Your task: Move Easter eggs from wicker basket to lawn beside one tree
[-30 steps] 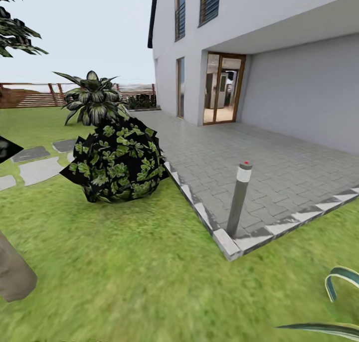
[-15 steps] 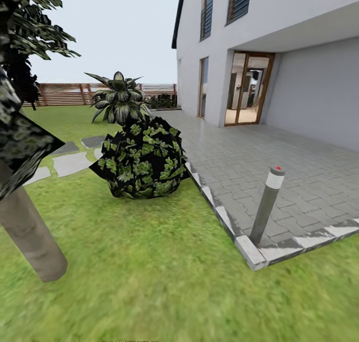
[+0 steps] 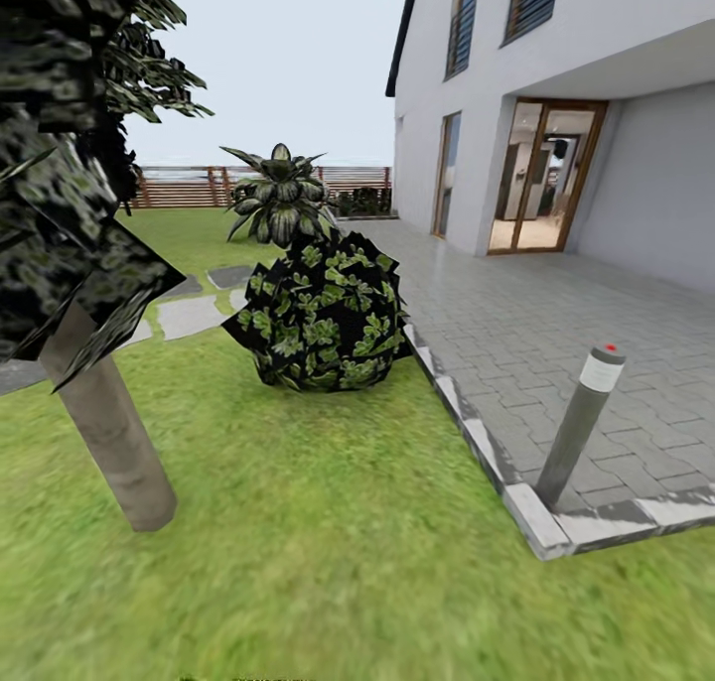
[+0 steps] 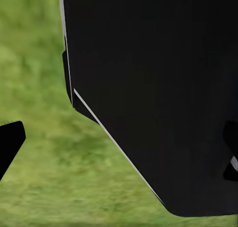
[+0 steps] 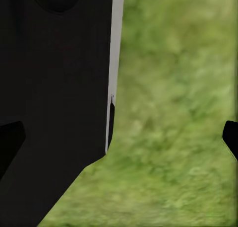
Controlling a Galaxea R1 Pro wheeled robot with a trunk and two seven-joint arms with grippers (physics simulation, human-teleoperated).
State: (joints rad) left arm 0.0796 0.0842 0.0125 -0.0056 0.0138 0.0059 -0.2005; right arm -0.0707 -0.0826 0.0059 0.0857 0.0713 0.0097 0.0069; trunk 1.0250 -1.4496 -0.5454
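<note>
The lawn (image 3: 328, 562) spreads mottled green at the near side. The tree (image 3: 114, 443) stands at near left, its grey-brown trunk leaning under dark blocky leaves. A bollard (image 3: 581, 425) marks the patio (image 3: 556, 334) corner at right. A leafy bush (image 3: 323, 314) sits farther, an agave (image 3: 281, 195) beyond. Fingers: cannot tell.

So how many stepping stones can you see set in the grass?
6, though more may be hidden: two just left of the dark bush, one nearer, and three partly behind the tree leaves.
</note>
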